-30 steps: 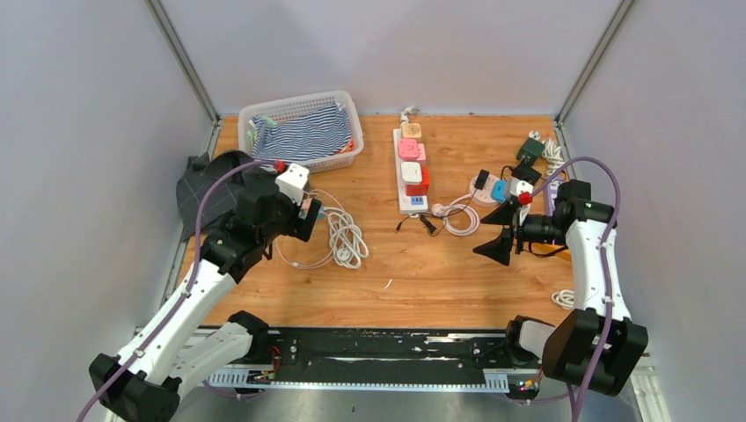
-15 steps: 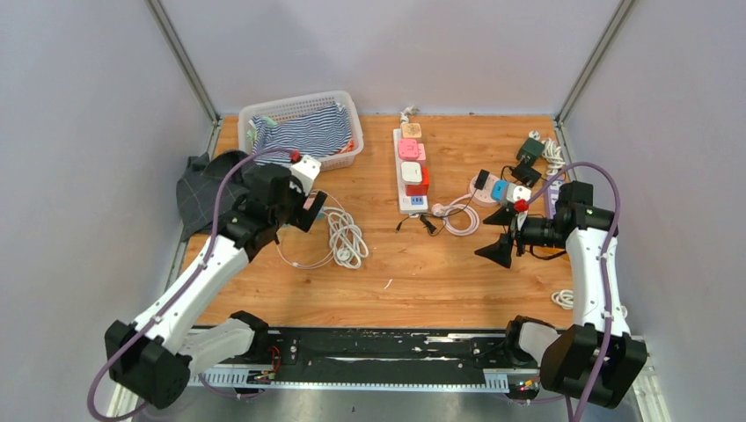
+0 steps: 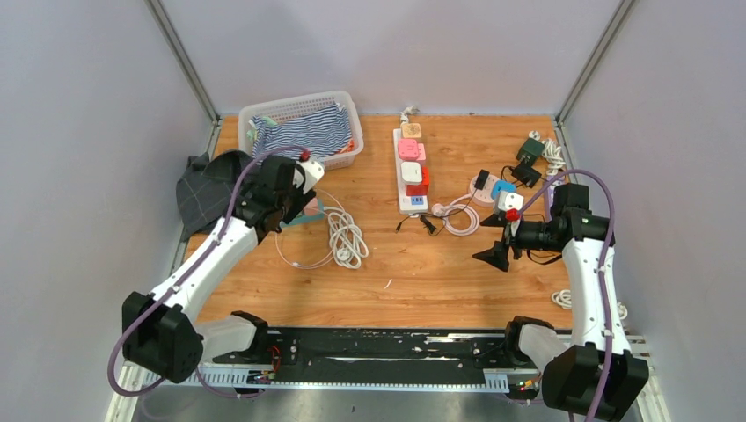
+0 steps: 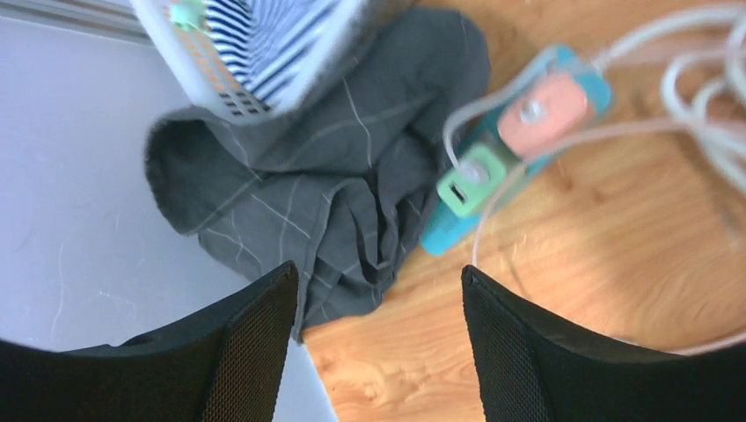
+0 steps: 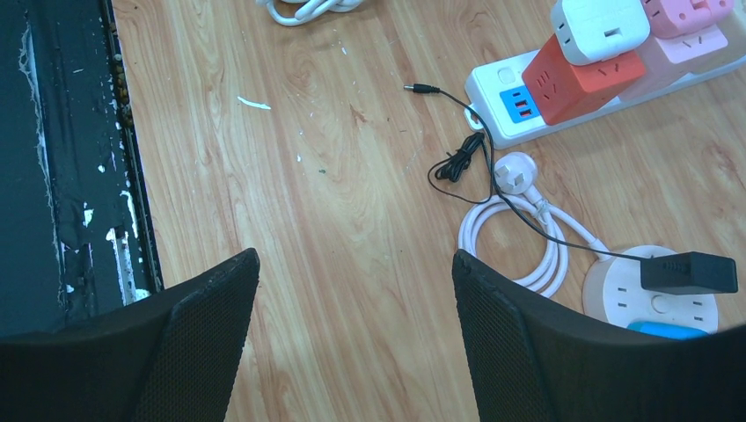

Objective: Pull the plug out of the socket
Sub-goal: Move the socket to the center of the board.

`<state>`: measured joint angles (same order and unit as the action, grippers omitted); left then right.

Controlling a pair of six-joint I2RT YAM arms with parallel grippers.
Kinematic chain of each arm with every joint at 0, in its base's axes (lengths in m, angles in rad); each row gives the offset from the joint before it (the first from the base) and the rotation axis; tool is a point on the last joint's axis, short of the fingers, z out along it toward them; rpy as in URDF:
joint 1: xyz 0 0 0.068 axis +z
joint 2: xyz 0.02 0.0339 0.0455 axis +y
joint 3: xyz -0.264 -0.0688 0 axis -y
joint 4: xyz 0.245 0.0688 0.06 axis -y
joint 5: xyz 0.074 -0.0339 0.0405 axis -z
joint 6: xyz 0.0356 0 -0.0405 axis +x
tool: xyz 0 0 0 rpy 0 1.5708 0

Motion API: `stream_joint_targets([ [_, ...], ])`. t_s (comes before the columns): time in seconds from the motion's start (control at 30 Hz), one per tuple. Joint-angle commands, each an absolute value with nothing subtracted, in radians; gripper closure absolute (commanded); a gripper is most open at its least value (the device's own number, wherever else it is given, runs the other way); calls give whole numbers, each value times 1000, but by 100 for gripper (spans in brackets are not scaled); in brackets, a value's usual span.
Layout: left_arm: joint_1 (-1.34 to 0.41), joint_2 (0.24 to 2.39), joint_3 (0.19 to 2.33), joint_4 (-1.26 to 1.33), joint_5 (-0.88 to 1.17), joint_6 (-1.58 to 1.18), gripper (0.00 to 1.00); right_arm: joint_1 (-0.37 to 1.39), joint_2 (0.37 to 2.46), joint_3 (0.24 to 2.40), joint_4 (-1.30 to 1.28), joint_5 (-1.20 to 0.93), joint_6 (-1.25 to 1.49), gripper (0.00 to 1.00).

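Note:
A white power strip [image 3: 411, 171] lies mid-table with pink, white and red adapters [image 5: 581, 75] plugged in. A round white socket [image 3: 484, 185] holds a black plug [image 5: 688, 272] and a blue plug [image 5: 664, 330]. A blue strip [image 4: 457, 233] by the dark cloth carries a pink plug [image 4: 541, 110] and a green plug [image 4: 471, 176]. My left gripper [image 3: 280, 214] is open and empty above the blue strip [image 3: 303, 215]; it also shows in the left wrist view [image 4: 378, 290]. My right gripper [image 3: 497, 237] is open and empty over bare wood near the round socket [image 5: 633, 294].
A white basket [image 3: 299, 132] with striped cloth stands at the back left. A dark cloth [image 3: 207, 189] lies at the left edge. A coiled white cable [image 3: 346, 237], a loose white plug [image 5: 512, 171], a thin black lead [image 5: 457, 163] and black adapters [image 3: 528, 149] lie around.
My left arm has swung back and to the right, and its wrist now points over the blue strip and dark cloth. My right gripper has stayed in about the same place. Both stayed open.

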<state>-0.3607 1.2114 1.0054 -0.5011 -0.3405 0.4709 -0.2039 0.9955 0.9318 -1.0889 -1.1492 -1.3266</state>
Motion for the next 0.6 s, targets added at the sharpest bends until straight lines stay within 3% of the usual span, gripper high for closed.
stream_joint_targets([
  [0.0,-346,1139,828,-424,-360,701,31,-175,989,916,-1081,-1139,-1315,18],
  [0.27,-192,1291,857,-388,-198,694,43,-164,970,912,-1082,-1140,-1314,18],
  [0.57,-175,1331,811,-339,-92,706,42,-157,961,910,-1081,-1150,-1316,18],
])
